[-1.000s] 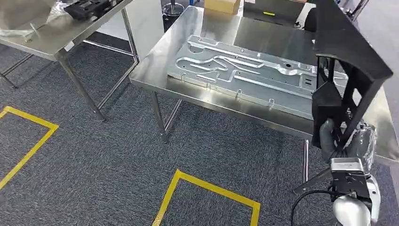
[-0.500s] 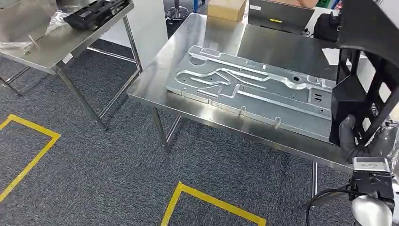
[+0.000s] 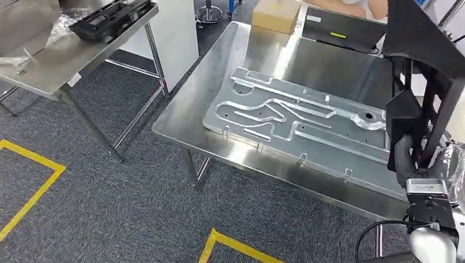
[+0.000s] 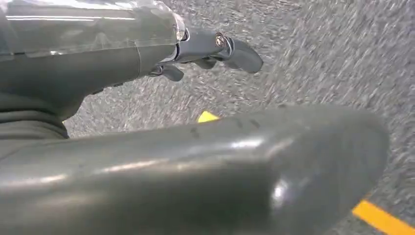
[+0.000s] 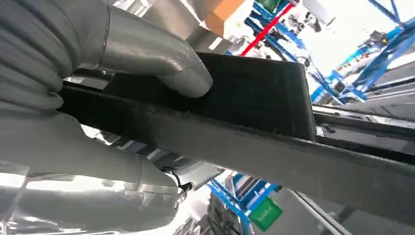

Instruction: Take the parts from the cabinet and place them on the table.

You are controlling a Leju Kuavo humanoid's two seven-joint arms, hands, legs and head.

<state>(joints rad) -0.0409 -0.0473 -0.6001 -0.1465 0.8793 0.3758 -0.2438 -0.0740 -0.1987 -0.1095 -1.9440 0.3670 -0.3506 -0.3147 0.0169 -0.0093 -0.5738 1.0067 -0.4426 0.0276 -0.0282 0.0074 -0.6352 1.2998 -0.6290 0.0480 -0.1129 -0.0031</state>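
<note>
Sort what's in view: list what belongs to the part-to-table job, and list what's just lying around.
Belongs to the job:
black part, held upright by the right hand
steel table ahead

Lying about:
pressed metal panel on that table
cardboard box at its far edge
black tray on the side table

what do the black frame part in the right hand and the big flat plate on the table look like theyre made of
Black open-frame part, gripped by the right hand: likely moulded plastic; matte, no glints, thin struts. Large silver stamped plate on the steel table: sheet metal, possibly aluminium or galvanised steel; bright satin sheen, pressed ridges and punched holes.
</note>
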